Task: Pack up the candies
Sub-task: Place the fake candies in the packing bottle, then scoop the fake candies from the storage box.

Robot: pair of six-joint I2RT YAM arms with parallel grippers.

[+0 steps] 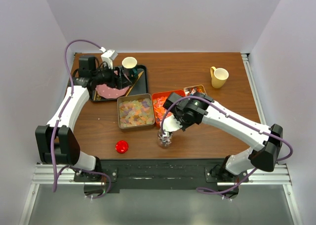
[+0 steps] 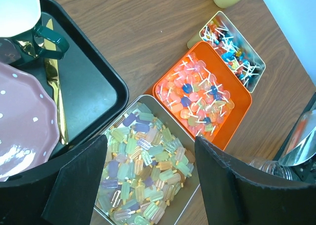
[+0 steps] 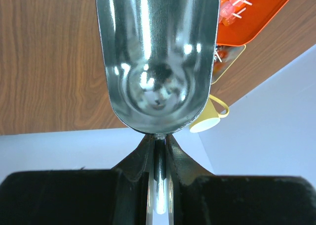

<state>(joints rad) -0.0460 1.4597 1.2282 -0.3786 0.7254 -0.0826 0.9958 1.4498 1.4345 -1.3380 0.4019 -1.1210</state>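
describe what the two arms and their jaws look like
The left arm and right arm both have white links with bulky black joints. A lavender cable loops loosely along each arm. The jaws are matte black, broad and angular, tapering like wedges. No markings show on them.

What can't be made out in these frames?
- Jar contents: top view, right gripper overhangs it; right wrist view, scoop blocks it; left wrist view, only a sliver past the left gripper.
- Orange tray, right part: top view, under the right arm.
- Candies in the small tin: top view, too small to tell apart.
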